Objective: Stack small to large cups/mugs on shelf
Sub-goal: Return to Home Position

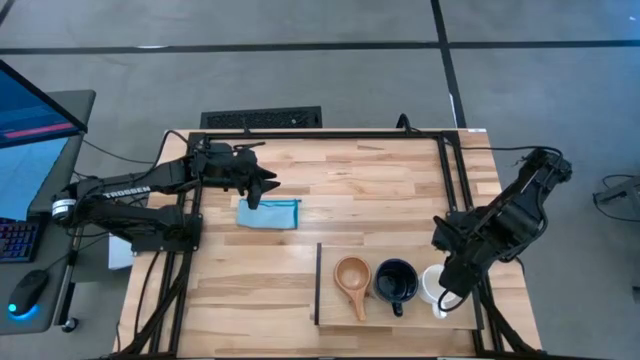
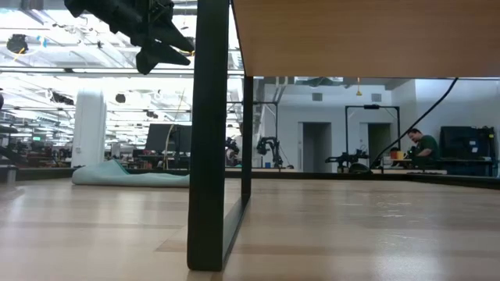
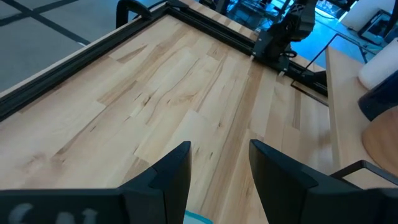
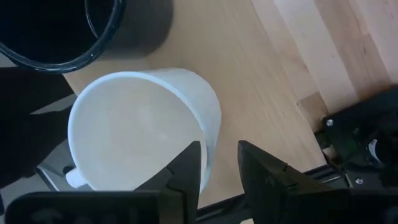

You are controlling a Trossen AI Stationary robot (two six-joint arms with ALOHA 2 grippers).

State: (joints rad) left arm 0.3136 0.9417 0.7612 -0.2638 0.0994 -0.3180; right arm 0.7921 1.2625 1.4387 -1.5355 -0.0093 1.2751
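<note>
Above the worktop and its cloth the left jaws wait released. Over the shelf, the right arm's jaws hang released, gripping nothing, right beside the white mug's rim; a careless pull-away could clip it and knock it into the black mug and tan cup lined up there
</note>
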